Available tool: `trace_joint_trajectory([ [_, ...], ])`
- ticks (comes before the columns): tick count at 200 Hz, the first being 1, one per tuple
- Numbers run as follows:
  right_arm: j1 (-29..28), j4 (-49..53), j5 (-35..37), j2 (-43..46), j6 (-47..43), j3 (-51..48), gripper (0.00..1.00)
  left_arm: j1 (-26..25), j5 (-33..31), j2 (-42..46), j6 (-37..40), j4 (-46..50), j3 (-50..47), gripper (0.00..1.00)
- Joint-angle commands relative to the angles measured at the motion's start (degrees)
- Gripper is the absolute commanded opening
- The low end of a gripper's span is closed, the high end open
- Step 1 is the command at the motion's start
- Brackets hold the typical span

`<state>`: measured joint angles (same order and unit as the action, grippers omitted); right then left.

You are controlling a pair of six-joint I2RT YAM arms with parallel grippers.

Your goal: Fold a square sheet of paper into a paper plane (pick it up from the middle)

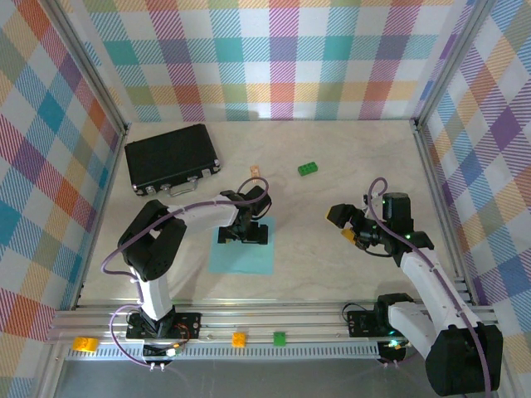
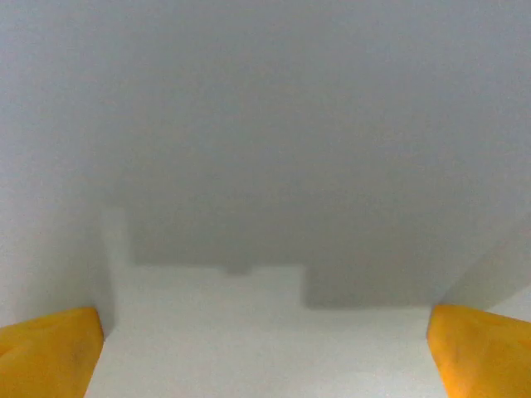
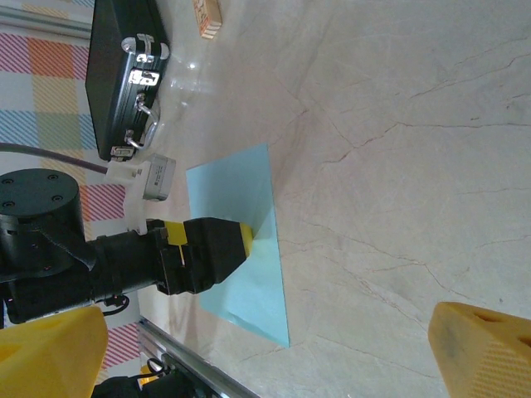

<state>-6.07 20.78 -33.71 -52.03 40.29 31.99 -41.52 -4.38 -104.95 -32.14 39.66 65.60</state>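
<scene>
Table [image 1: 348, 274]: marbled top, walled by plaid panels.
Black case [image 1: 172, 156]: laid flat at the far left, latches turned toward the arms.
Square sheet of paper [image 1: 245, 257]: laid flat and unfolded on the table, nearer than the case, left of centre.
Left gripper [image 1: 243, 235]: lowered onto the sheet's middle, fingers spread wide, nothing clamped between them.
Right gripper [image 1: 347, 225]: held above bare table well right of the sheet, fingers spread wide, empty.
Green brick [image 1: 308, 169]: set far of centre.
Tan block [image 1: 254, 171]: placed between case and brick.
</scene>
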Motion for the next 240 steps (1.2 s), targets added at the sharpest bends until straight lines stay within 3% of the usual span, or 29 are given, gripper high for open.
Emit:
trace_joint_trajectory([
  [1,-0.3,-0.1,-1.0,0.6,1.1,-1.2,0.99,-0.3,-0.6,-3.7,-0.1,-0.2,-3.8,1.00],
  [137,-0.6,-0.2,0.5,-0.2,2.4,-0.6,0.99,-0.3,2.7,-0.8,-1.6,-4.0,-6.1,0.92],
  [160,-0.6,0.4,0.6,-0.5,1.9,0.0,0.99,-0.4,1.9,1.1,-1.5,-2.3,-4.9,1.00],
  [240,-0.7,0.2,-0.1,-0.9,1.9,-0.2,0.99,-0.4,0.7,9.3,-1.9,0.6,-4.7,1.00],
])
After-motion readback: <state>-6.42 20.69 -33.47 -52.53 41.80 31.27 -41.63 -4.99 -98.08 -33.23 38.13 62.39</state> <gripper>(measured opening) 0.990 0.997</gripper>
